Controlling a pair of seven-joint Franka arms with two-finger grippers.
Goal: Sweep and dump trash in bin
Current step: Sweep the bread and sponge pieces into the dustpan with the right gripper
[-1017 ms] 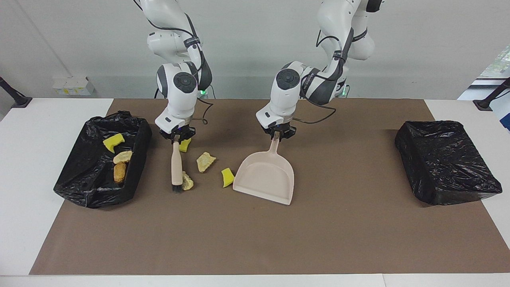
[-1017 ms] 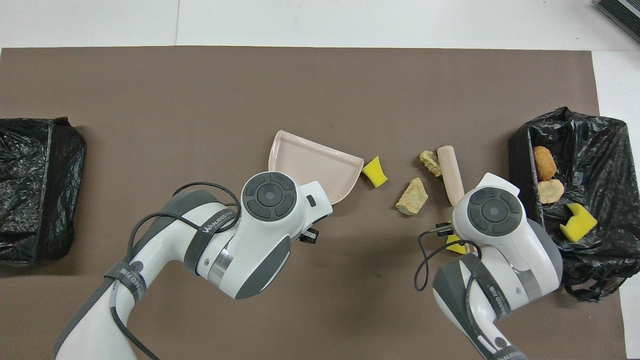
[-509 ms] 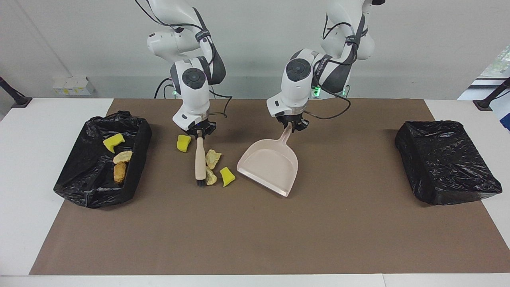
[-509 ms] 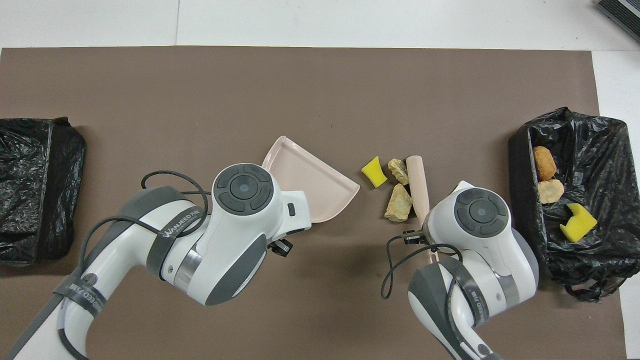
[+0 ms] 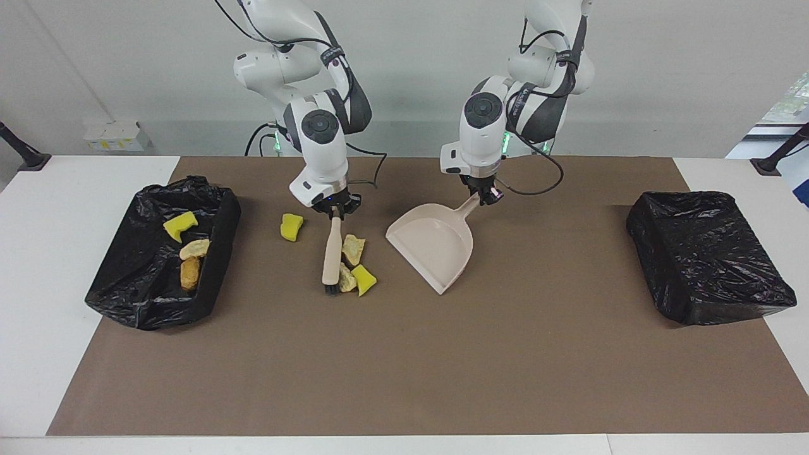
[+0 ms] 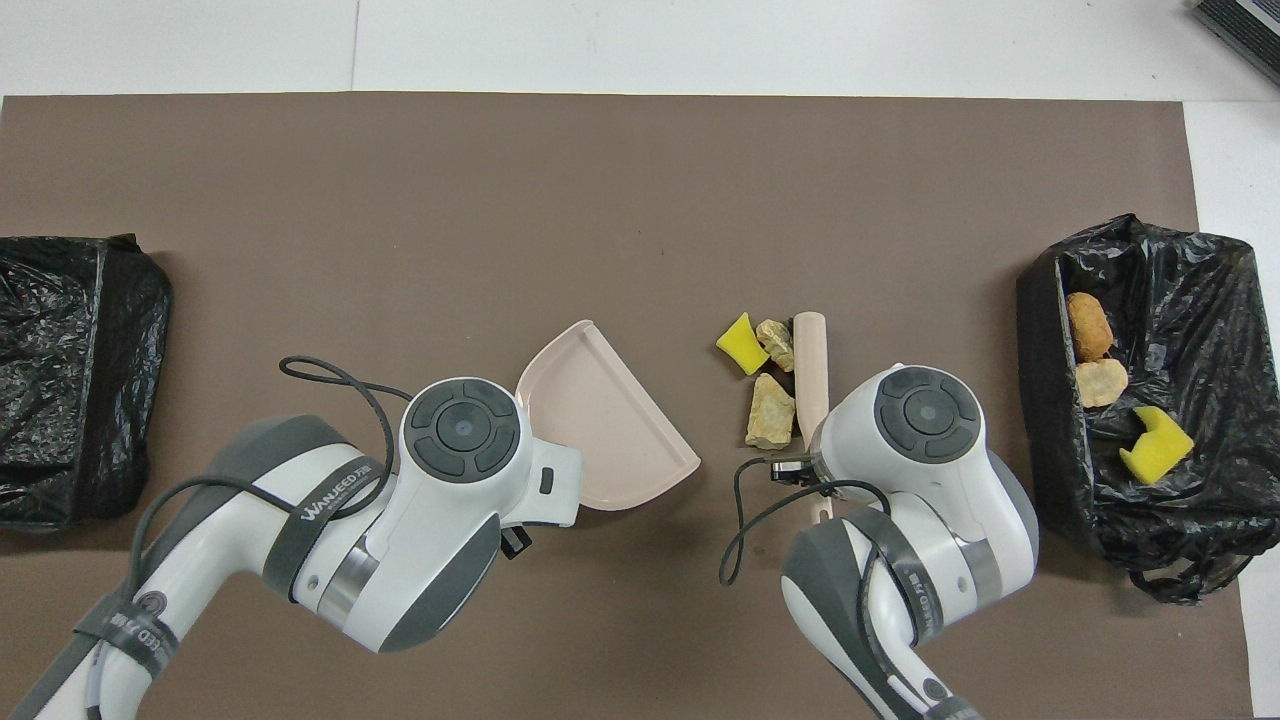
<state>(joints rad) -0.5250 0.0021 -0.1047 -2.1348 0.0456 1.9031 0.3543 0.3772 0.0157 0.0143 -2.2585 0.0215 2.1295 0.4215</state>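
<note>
Yellow sponge and tan, bread-like crumbs make up the trash: three scraps bunched just below frame centre in the facing view, pressed against the brush, with one more yellow sponge chunk apart, up and to the left of the brush. Three further pieces already lie in the black-lined bin at mid-left.

We judge these scraps light, soft and springy, so they will tumble and skid rather than slide neatly; sweeping suits them better than pinching, and the brush's bristle end should push them low and broadside.

The right gripper is clamped on the brush handle's top; the brush's long axis runs almost straight down the frame, bristles at the lower end. The left gripper is closed on the handle of the dustpan, right of centre. The pan's long axis runs diagonally, handle to the upper right, open mouth to the lower left, near the heap but not touching it.

A second black bin sits at mid-right.
</note>
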